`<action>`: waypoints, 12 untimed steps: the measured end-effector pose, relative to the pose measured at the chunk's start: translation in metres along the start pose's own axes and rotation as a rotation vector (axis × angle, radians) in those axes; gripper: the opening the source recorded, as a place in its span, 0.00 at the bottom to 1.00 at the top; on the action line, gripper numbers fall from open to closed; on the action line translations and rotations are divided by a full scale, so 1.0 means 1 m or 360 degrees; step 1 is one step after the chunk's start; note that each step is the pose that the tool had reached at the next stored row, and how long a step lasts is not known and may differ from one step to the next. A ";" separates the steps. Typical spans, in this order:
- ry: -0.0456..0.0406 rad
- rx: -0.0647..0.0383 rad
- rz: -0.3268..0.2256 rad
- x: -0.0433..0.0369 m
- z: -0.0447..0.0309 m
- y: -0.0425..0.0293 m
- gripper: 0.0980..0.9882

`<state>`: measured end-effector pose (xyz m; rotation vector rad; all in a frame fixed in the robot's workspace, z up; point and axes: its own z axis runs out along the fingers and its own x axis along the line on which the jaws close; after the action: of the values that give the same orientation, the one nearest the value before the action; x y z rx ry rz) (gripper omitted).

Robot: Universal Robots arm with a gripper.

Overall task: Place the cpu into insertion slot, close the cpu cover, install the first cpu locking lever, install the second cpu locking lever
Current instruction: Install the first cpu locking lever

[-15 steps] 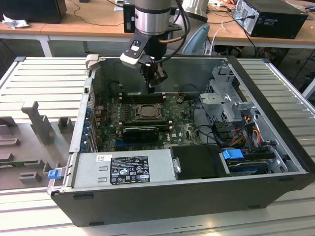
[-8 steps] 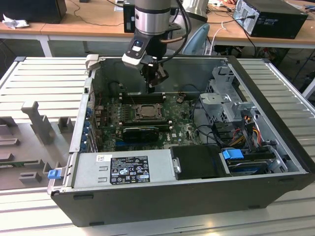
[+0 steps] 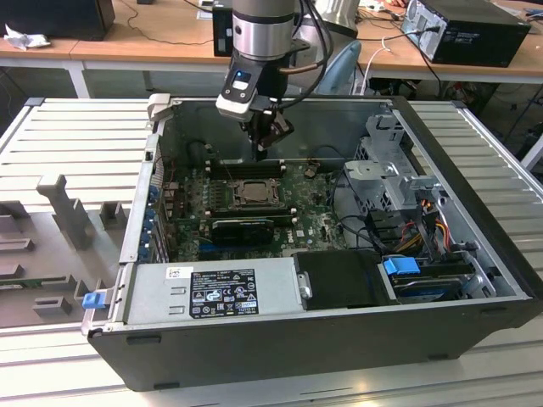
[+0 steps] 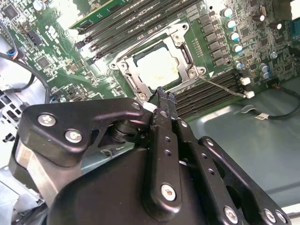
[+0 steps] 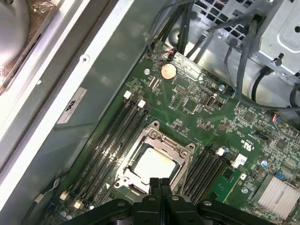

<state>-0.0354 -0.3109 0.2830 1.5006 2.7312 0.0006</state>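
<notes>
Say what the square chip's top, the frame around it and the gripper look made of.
Pale silver-grey square cpu: bare metal, matte, glaring white under light. Thin silvery cover frame: stamped sheet metal, bright glints on edges. Black gripper: probably painted or anodised metal, dull sheen, screwed together.

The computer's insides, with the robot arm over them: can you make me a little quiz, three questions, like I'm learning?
1. True or false: the cpu shows through the window of the cpu cover.
2. Pick one. The robot's hand is: A, wide open; B, shut with nothing in it; C, gripping a cable.
3. Fill in the gap: the circuit board around the cpu is coloured ____.

Key: 1 true. 2 B. 3 green.
</notes>
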 end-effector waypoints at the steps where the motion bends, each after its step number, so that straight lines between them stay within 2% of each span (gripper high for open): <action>1: 0.0000 0.0000 -0.0012 -0.0001 0.0000 0.0000 0.01; 12: 0.0002 -0.0004 -0.0166 -0.0002 0.0000 -0.0001 0.01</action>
<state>-0.0354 -0.3111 0.2830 1.3564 2.8057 0.0027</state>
